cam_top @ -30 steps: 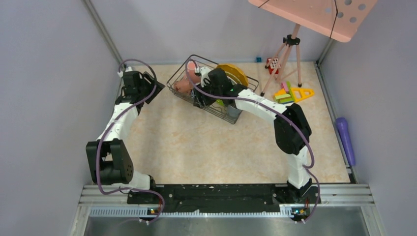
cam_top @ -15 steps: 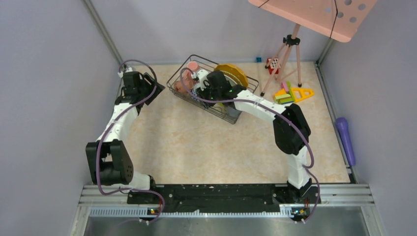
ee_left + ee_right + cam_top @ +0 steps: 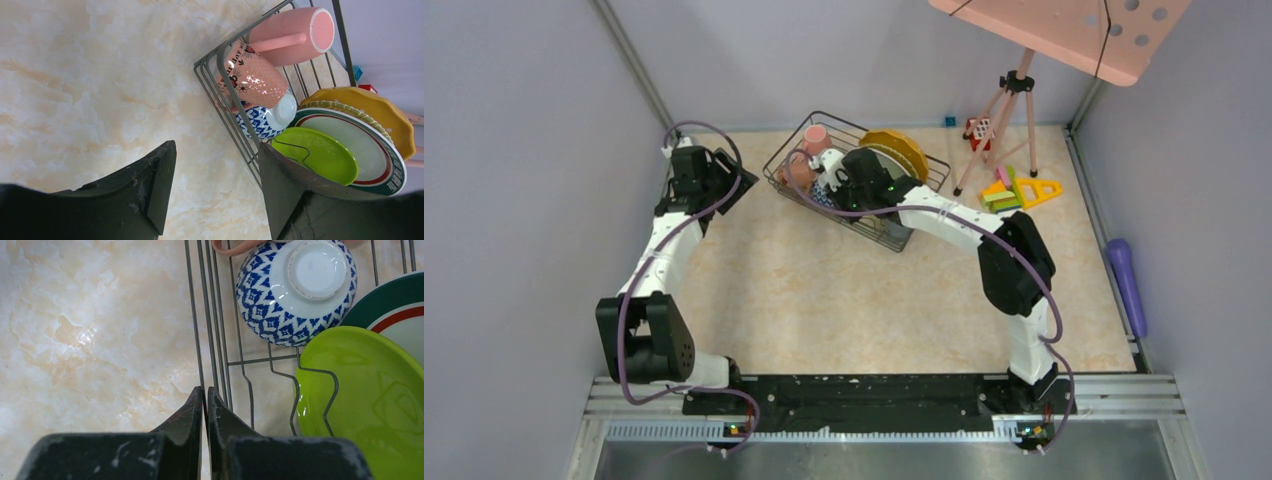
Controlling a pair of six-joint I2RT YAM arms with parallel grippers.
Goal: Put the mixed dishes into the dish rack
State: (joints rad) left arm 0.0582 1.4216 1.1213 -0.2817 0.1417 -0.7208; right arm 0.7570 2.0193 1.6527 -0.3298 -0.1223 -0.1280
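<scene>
Right hand (image 3: 205, 392) pressed together at the dish rack's (image 3: 876, 232) near rim; cannot tell if a wire is nipped. Left hand (image 3: 215, 192) spread, empty, off the rack's left corner.

Risk (judged): a tug on the rim tilts the rack and the pink mugs (image 3: 255, 80) roll.

Rack's long axis runs far-left to near-right, with plates on edge along it.

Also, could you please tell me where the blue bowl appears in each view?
Top external: the blue bowl is barely visible, at the near left side of the rack.
Left wrist: right of centre, just below the dotted mug.
Right wrist: top right, foot ring facing the camera.
Shared landmark: the rack's near wire wall, with the bowl just inside it.
</scene>
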